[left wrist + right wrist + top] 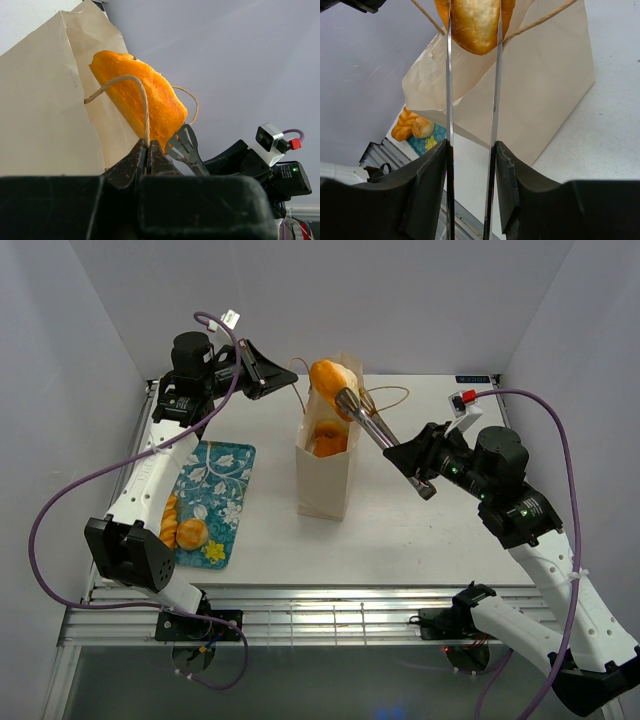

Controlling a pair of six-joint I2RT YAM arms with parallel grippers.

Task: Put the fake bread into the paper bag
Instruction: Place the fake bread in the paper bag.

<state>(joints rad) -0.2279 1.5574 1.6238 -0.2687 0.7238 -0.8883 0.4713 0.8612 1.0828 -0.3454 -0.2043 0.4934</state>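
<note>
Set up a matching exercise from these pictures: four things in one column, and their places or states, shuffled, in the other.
Things
1. oval pastry
2. cord handle
3. paper bag
4. small bun

Places or states
A. lies on the teal floral tray
B. pinched by the left gripper
C. clamped in the right gripper's tongs at the bag's mouth
D. stands upright, open at the top

Pairs: 1-C, 2-B, 3-D, 4-A

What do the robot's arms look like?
The left arm and the right arm are white with chunky black joints. A purple cable loops along each. The right arm carries a small white box with a red part. The tongs it holds are long, thin and silvery; the jaws of both arms are black.
</note>
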